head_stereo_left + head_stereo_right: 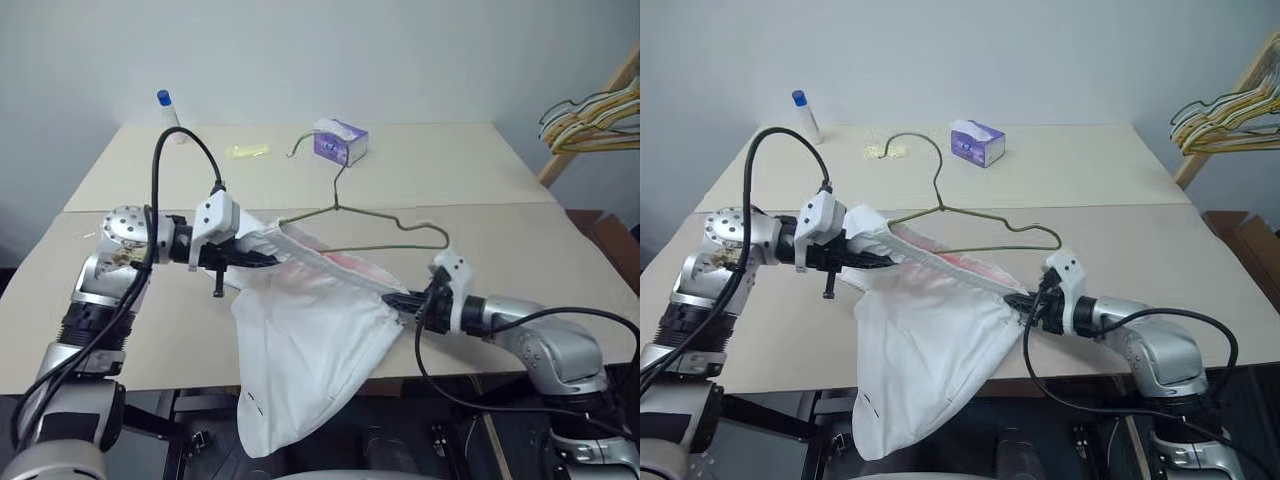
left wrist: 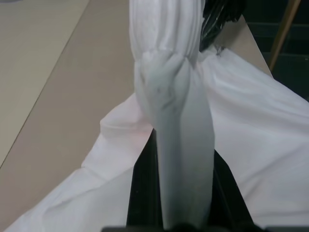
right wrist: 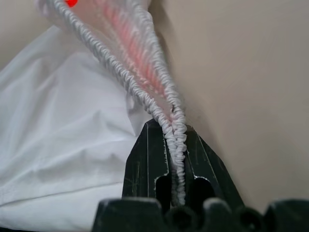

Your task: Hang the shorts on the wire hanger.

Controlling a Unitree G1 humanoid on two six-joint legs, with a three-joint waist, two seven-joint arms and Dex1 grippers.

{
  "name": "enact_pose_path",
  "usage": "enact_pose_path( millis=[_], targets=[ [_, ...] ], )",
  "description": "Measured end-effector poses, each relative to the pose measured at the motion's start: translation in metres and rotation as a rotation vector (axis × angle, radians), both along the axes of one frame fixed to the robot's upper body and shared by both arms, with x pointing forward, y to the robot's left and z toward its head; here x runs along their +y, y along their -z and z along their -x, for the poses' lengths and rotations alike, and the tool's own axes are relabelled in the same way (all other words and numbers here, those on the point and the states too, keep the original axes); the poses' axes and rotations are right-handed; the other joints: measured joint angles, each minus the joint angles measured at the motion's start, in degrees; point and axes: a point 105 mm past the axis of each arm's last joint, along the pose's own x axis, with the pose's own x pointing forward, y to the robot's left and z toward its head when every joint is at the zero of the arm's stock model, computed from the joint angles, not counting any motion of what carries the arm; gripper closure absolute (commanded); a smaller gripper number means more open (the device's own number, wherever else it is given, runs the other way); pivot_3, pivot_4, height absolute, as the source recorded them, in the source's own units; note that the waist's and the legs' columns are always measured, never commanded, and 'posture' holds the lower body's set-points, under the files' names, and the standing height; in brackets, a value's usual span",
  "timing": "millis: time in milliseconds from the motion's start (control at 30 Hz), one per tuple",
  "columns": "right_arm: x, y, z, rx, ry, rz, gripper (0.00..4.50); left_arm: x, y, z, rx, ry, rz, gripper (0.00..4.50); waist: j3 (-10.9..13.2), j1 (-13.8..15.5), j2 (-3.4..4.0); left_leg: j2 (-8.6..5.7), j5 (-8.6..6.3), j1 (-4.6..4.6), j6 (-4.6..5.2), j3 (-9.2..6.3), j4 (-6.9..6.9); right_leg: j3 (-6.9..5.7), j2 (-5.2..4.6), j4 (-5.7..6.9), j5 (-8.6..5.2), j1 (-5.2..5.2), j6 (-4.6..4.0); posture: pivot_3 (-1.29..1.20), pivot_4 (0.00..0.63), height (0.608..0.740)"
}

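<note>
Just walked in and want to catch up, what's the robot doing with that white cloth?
The robot holds the white shorts stretched by the waistband between its two grippers: the left gripper is shut on one end, the right gripper on the other. The shorts hang over the table's front edge. The wire hanger's left end is already inside the waistband, its right end still outside.

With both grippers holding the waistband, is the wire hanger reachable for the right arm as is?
Probably not yet: the right gripper is shut on the shorts, as is the left gripper. The wire hanger is partly in the waistband, its left end covered by the shorts.
</note>
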Motion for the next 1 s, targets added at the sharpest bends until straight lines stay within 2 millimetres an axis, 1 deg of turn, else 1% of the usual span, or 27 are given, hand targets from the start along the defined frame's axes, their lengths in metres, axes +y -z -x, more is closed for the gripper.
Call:
enact_pose_path(
  millis=[67,133,200,367,467,700,867,1000],
  targets=[
    [-0.011,-0.003,-0.002,-0.001,0.023,0.013,4.49,0.005,0.013,0.003,-0.013,0.016,-0.069,4.50,0.0,0.1,0.01,0.00,0.00,0.01,0.00,0.03,0.00,0.01,0.00,0.00,0.00,0.00,0.00,0.06,0.027,0.740],
    [-0.014,-0.010,-0.004,-0.018,0.011,0.025,4.49,0.009,0.021,0.001,-0.028,0.001,-0.103,4.50,0.0,0.1,0.01,0.01,0.00,0.01,0.00,0.02,0.01,-0.01,0.00,0.00,0.01,0.01,-0.02,0.06,0.028,0.740],
    [-0.016,-0.015,-0.004,-0.028,0.000,0.031,4.49,0.010,0.023,-0.001,-0.048,-0.004,-0.116,4.50,0.0,0.2,0.01,0.01,0.00,-0.01,0.00,0.01,0.00,-0.01,0.00,-0.02,0.01,0.01,-0.02,0.06,0.029,0.740],
    [-0.020,-0.017,-0.003,-0.027,-0.018,0.044,4.49,0.012,0.027,-0.005,-0.063,-0.025,-0.125,4.50,0.0,0.2,0.01,0.01,-0.01,-0.05,0.02,0.02,0.01,-0.01,0.00,-0.03,0.02,-0.01,0.00,0.06,0.029,0.740],
    [-0.022,-0.017,-0.004,-0.032,-0.017,0.045,4.49,0.008,0.025,-0.005,-0.043,-0.028,-0.074,4.50,0.0,0.2,0.01,0.02,-0.01,-0.03,0.02,0.01,0.02,-0.01,0.00,-0.01,0.02,0.00,0.00,0.06,0.028,0.740],
    [-0.022,-0.016,-0.003,-0.032,-0.027,0.041,4.49,0.004,0.010,-0.004,-0.026,-0.036,0.029,4.50,0.0,0.1,0.01,0.02,-0.01,-0.03,0.02,-0.01,0.02,0.00,0.00,-0.02,0.02,-0.01,0.01,0.07,0.024,0.740],
    [-0.022,-0.016,-0.003,-0.031,-0.030,0.044,4.49,0.005,0.009,-0.008,-0.051,-0.061,0.023,4.50,0.0,0.1,0.00,0.01,-0.01,-0.02,0.02,0.00,0.02,0.00,0.00,-0.01,0.03,0.00,0.01,0.06,0.023,0.740],
    [-0.024,-0.017,-0.003,-0.031,-0.033,0.053,4.49,0.007,0.013,-0.007,-0.057,-0.052,-0.001,4.50,0.0,0.1,0.00,0.01,-0.01,-0.04,0.02,0.01,0.01,0.00,0.00,-0.02,0.03,-0.01,0.01,0.06,0.023,0.740]
  ],
)
